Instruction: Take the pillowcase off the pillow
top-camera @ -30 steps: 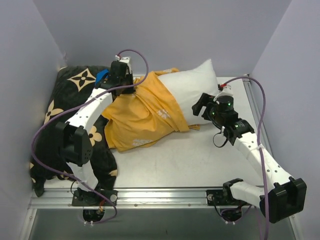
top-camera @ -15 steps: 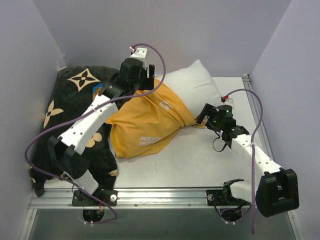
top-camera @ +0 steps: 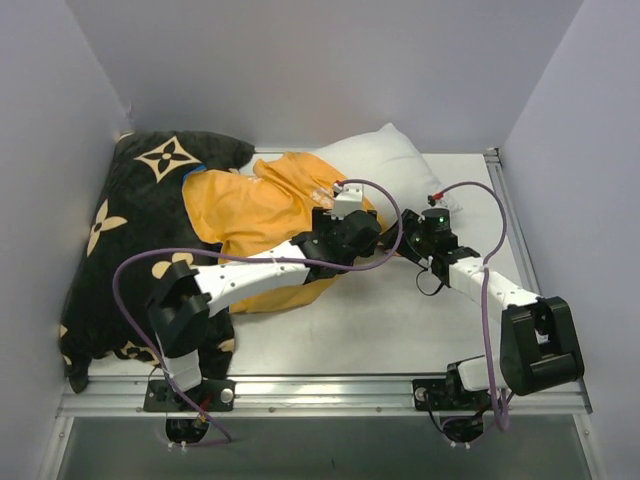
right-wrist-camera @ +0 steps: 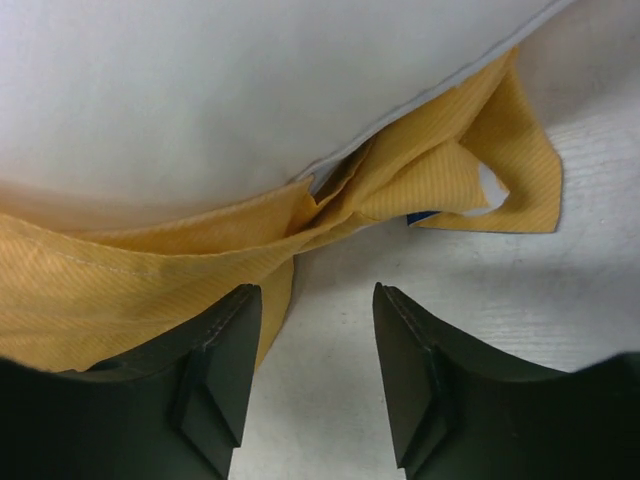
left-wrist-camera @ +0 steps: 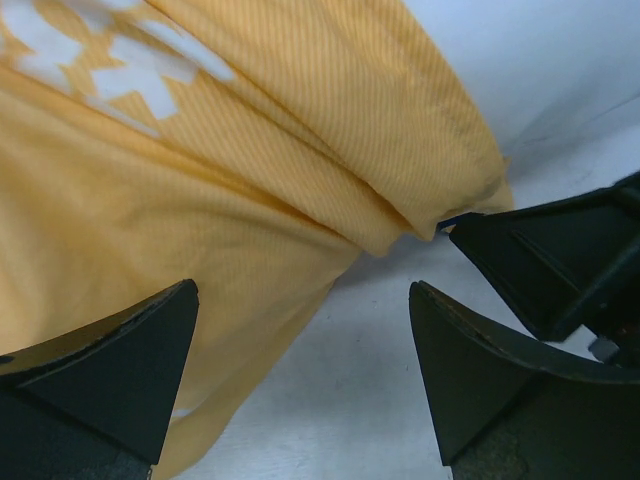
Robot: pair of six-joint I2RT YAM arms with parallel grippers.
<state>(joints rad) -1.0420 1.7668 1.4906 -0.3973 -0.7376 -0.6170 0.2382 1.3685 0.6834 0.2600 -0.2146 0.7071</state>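
The orange-yellow pillowcase (top-camera: 255, 212) lies bunched over the left part of the white pillow (top-camera: 388, 160), whose bare end sticks out at the back right. My left gripper (top-camera: 372, 248) stands wide open at the pillowcase's front right edge. In the left wrist view, the left gripper (left-wrist-camera: 302, 288) has orange cloth and bare table between its fingers, with orange cloth (left-wrist-camera: 200, 170) beside the left finger. My right gripper (top-camera: 402, 246) faces it closely. In the right wrist view, the right gripper (right-wrist-camera: 315, 290) has its jaws partly open on nothing, just below the folded orange hem (right-wrist-camera: 400, 190) and the pillow (right-wrist-camera: 250, 90).
A large black cushion (top-camera: 140, 220) with beige flower motifs fills the left side, and the pillowcase rests partly on it. Grey walls close in the back and both sides. The metal table (top-camera: 400, 320) shows in front of the pillow. Each arm's cable loops above it.
My left arm swung from behind the pillow to its front, opening and letting go of the pillowcase. My right gripper moved down toward the hem and its jaws narrowed.
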